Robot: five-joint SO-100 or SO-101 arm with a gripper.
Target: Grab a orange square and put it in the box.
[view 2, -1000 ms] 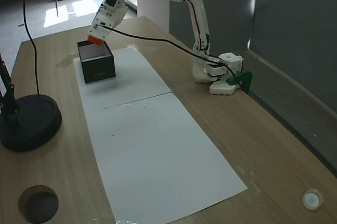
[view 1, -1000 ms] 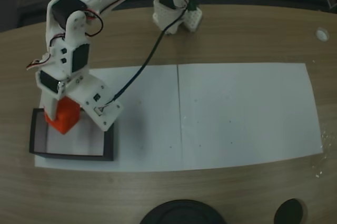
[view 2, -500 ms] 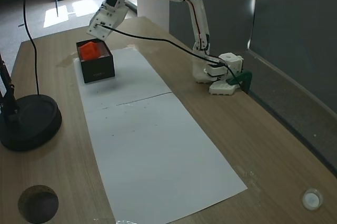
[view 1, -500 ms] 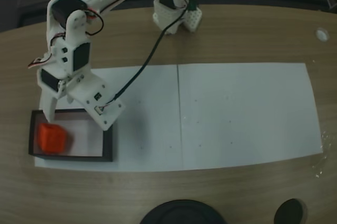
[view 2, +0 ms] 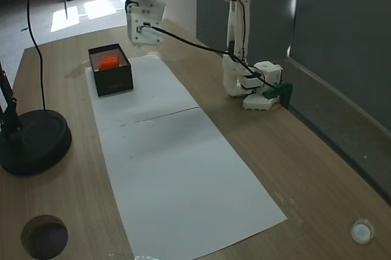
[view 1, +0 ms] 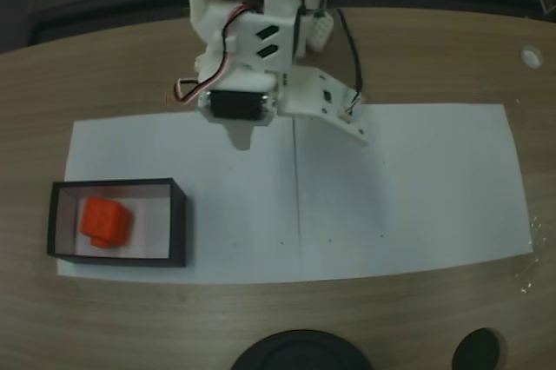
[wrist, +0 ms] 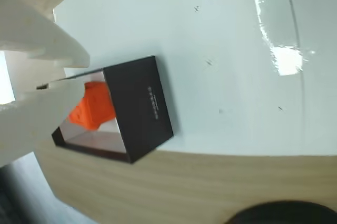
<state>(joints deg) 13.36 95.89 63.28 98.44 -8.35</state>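
Resting inside the single box (view 1: 178, 222), toward its left end in a fixed view, one orange square (view 1: 105, 220) lies free on the pale floor. The wrist view shows that square (wrist: 93, 106) behind the box's dark wall (wrist: 142, 105). One gripper (view 1: 295, 131) hangs raised over the white paper (view 1: 417, 188), well apart from the box; its fingers are spread wide and hold nothing. Two dark round shapes sit at the table's near edge.

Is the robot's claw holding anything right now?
No, nothing. The gripper is open and empty, up above the paper. The orange square sits inside the box.
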